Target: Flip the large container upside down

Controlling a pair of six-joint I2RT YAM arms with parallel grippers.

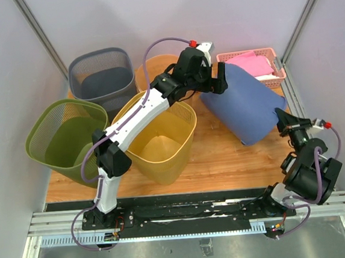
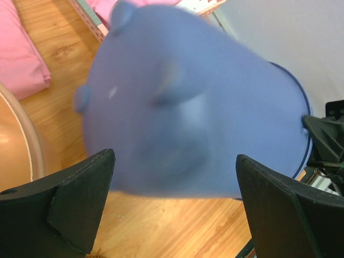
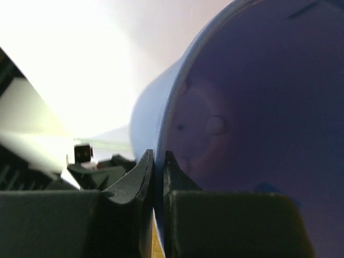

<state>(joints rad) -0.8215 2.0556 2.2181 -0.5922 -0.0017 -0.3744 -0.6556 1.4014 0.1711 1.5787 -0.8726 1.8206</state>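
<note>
The large container is a blue bin (image 1: 246, 104) lying tipped on its side at the right of the table, with its base toward the back and its mouth toward the front right. My right gripper (image 1: 282, 119) is shut on its rim, one finger inside the wall and one outside; the right wrist view shows the right gripper (image 3: 159, 156) clamped on the thin edge of the blue bin (image 3: 258, 107). My left gripper (image 1: 221, 79) hangs open by the bin's base. In the left wrist view the left gripper (image 2: 174, 156) has its jaws wide apart, just short of the bin's rounded bottom (image 2: 188, 107).
A yellow bin (image 1: 161, 142) stands in the middle under my left arm. A green mesh bin (image 1: 64, 138) and a grey mesh bin (image 1: 101, 75) stand at the left. An orange bin (image 1: 155, 70) is behind. A pink basket (image 1: 263, 60) with a pink cloth (image 2: 21, 54) sits at the back right.
</note>
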